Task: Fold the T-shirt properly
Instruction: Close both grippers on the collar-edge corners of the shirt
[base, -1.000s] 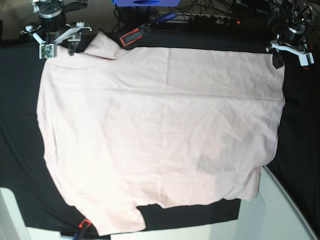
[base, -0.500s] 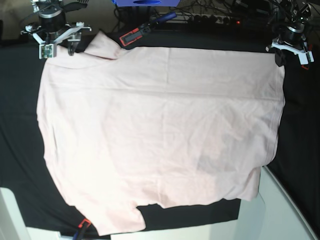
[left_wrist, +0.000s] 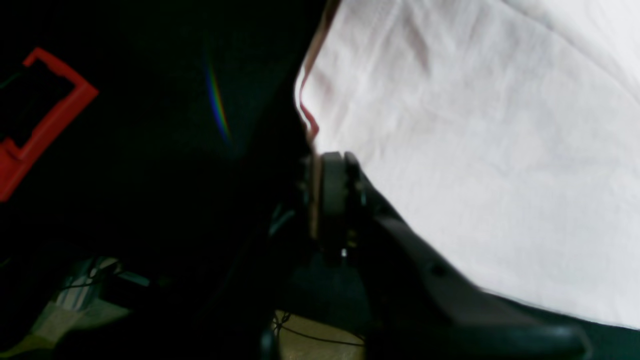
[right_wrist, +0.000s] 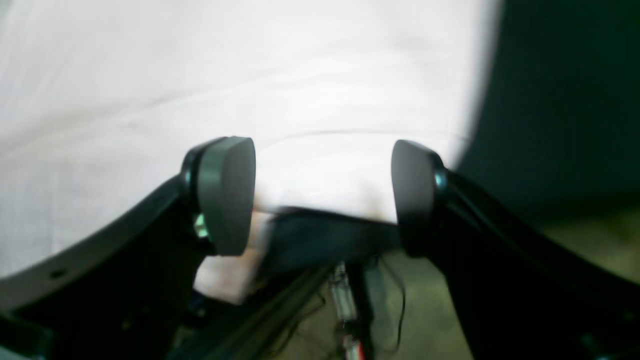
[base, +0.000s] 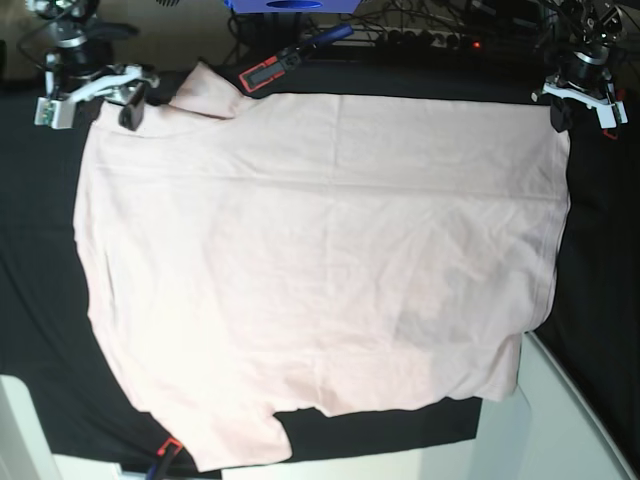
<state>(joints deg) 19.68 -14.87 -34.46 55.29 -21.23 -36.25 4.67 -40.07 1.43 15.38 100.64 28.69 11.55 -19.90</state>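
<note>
No text, label, brand, number or sign can be read in any of the 3 views. The T-shirt (base: 320, 270) shows only its plain pale pink side, with no print visible. The red-and-black clamp (base: 262, 72) at the table's far edge carries no legible marking, and the wrist views are too dark or blurred to show lettering.

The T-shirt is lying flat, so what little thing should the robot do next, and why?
Probably lower the right hand and shut it on the T-shirt corner. Its fingers are spread apart with pink cloth showing between them, while the left hand already looks shut on the edge at the other corner. Both need a grip before lifting to fold.
</note>
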